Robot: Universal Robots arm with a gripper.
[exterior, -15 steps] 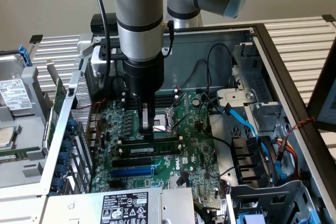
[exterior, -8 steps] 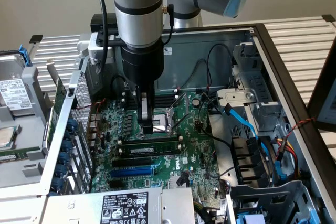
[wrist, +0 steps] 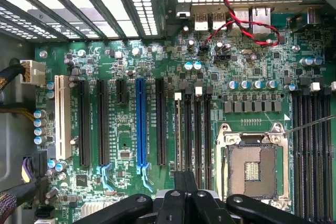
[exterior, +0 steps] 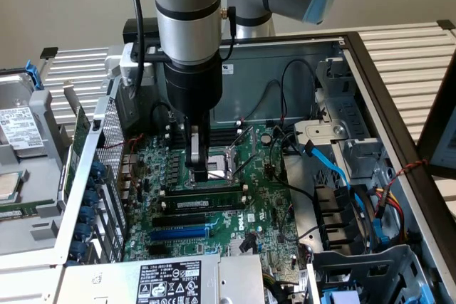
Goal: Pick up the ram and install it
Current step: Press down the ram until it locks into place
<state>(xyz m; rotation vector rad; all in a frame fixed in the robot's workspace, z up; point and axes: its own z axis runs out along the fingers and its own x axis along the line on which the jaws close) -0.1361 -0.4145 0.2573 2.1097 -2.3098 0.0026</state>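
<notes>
**Gripper down over the memory slots, RAM seated on the motherboard**

The gripper (exterior: 200, 173) hangs low inside the open computer case (exterior: 370, 69), its fingers clenched together with nothing between them, tips just above the green motherboard (exterior: 263, 204) beside the empty CPU socket (exterior: 235, 154). The ram (exterior: 203, 205) stands on edge in a memory slot just nearer than the fingertips, label facing the exterior camera, apart from them. The blue expansion slot (exterior: 178, 233) runs parallel, nearer still. In the wrist view, the gripper (wrist: 185, 198) sits over the slots (wrist: 191, 129).
</notes>
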